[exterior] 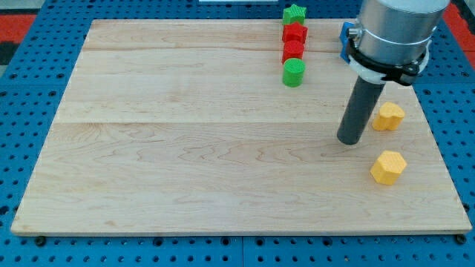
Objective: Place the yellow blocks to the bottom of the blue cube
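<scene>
My tip [349,140] rests on the worktop [185,148], no hand fitted, beside the yellow blocks [388,116] [388,166]; gentle, centred pushes toward the half-hidden blue cube [345,38] seem best.

- Wooden board [185,148]: pale planks with the grain running left to right, filling most of the view; it lies on a blue perforated surface [30,111] that shows around all its edges.
- Green star block [295,12]: at the board's top edge, right of centre; head of a short column.
- Red block [295,33]: just below the green star, touching it; shape unclear.
- Second red block [293,50]: directly beneath the first, touching it; shape not resolved either.
- Green cylinder [293,73]: foot of the column, against the second red block.
- Column runs straight down from the top edge.
</scene>
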Robot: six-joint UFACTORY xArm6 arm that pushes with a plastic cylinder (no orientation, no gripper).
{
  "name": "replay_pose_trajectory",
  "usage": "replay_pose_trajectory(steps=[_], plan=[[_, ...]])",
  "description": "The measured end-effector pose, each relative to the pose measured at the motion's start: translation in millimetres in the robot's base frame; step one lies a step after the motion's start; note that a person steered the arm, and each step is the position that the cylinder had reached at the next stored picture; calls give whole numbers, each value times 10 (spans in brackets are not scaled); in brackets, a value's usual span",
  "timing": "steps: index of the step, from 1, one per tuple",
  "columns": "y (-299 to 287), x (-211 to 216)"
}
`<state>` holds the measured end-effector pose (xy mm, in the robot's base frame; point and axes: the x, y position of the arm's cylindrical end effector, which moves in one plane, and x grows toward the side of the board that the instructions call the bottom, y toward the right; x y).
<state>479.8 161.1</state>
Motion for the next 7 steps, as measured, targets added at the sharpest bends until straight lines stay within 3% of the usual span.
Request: replay_pose_trajectory(steps=[1, 4, 7], plan=[[21, 295], [861, 21], [610, -551]])
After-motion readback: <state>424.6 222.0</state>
